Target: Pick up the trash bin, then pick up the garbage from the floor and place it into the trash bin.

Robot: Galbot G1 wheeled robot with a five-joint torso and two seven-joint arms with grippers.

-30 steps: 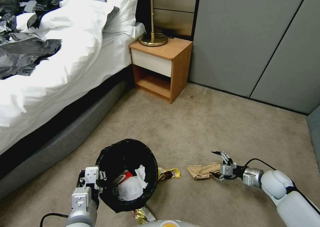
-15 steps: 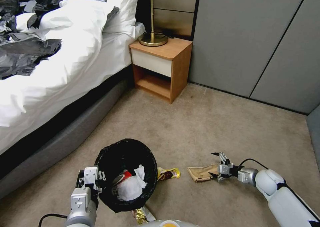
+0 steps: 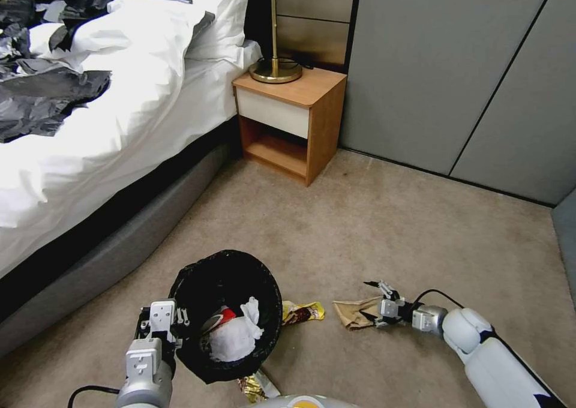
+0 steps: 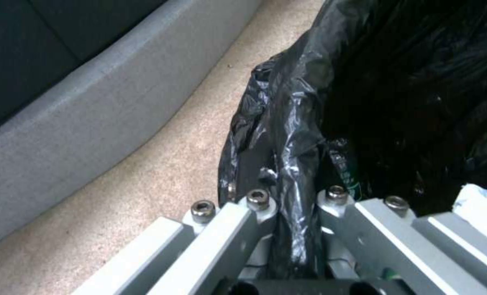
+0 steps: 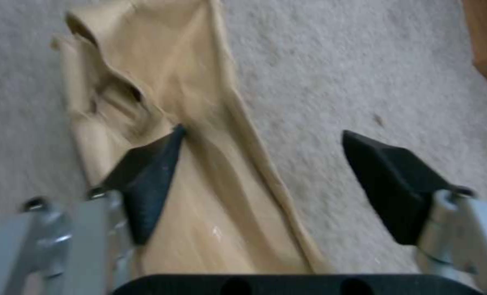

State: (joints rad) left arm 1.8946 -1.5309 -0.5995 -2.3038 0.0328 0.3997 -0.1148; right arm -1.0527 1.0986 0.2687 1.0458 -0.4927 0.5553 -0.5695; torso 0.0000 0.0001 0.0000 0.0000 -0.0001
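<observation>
Sliding lower-left since a second ago, right hand (image 3: 373,303) — spread — straddles the brown paper bag (image 3: 355,313); left hand (image 3: 161,321) pinching trash bin (image 3: 223,312) rim.

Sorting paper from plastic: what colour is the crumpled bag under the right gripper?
Plain tan-brown, no print. The crumpled bag shows best in the right wrist view.

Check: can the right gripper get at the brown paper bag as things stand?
Probably yes. The right gripper is open just over the paper bag on the carpet, one finger above it, nothing between.
</observation>
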